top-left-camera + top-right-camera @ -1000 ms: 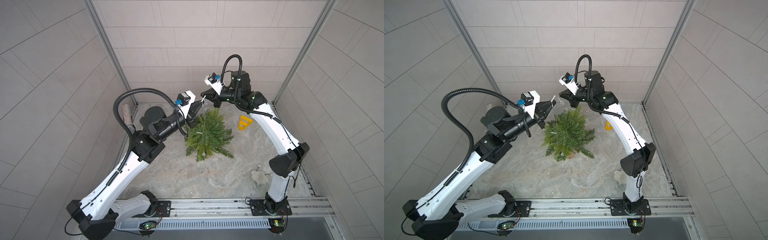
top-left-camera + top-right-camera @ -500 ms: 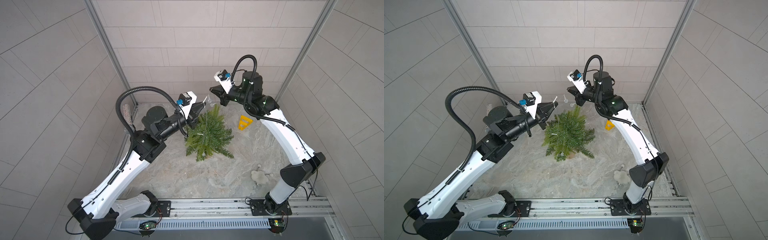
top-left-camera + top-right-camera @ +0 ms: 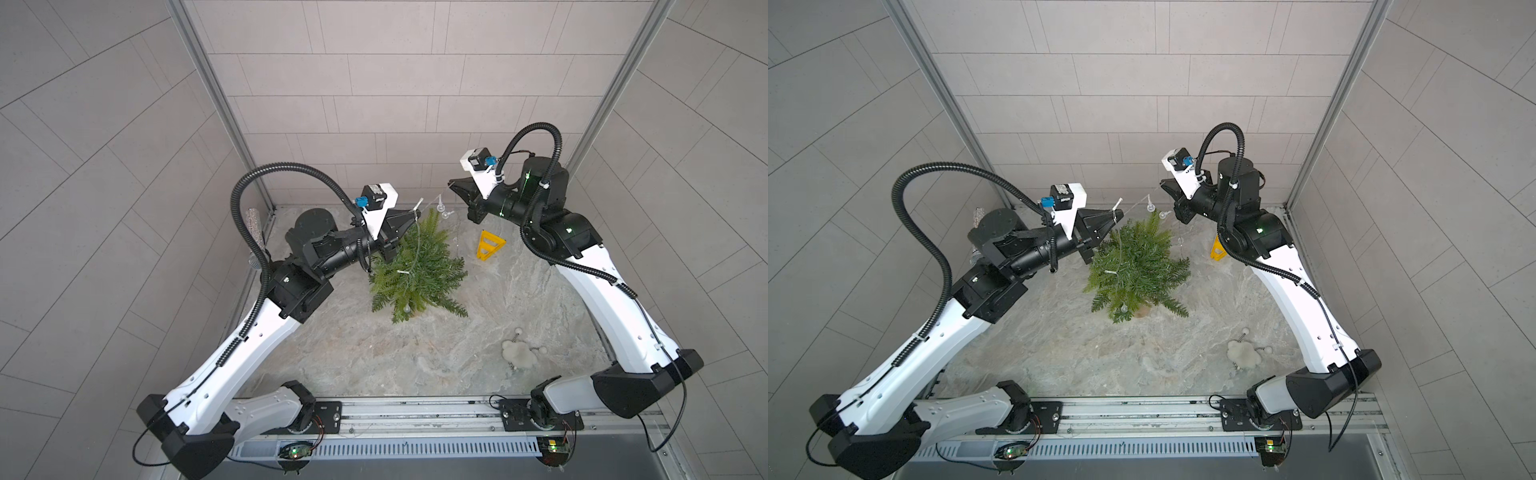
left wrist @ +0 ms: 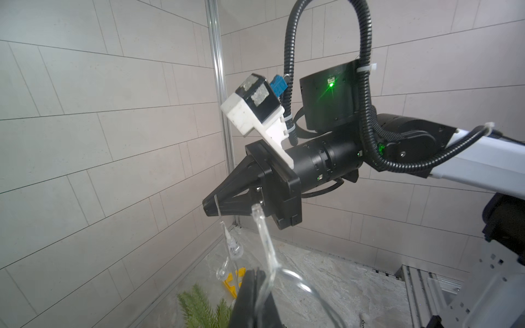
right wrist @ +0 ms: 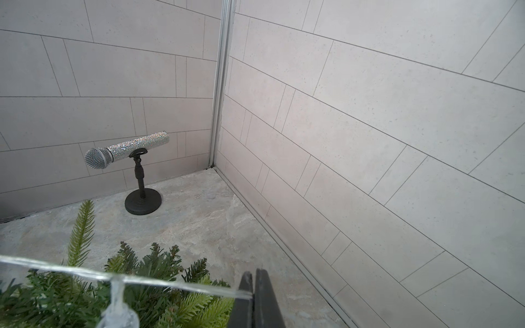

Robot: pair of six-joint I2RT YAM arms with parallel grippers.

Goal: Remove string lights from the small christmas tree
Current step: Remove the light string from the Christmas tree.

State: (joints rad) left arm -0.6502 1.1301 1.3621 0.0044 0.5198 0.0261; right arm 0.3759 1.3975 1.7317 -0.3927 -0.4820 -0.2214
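on the marble-look table [image 3: 353,353], the small christmas tree [image 3: 417,266] stands upright at centre frame in a top view. above its tip, the left gripper [image 3: 418,213] and the right gripper [image 3: 451,185] each pinch the string lights [image 3: 439,204]. the wire runs between them, bulbs dangling, and more wire drapes down the branches. a yellow triangle [image 3: 489,245] sits right of the tree.
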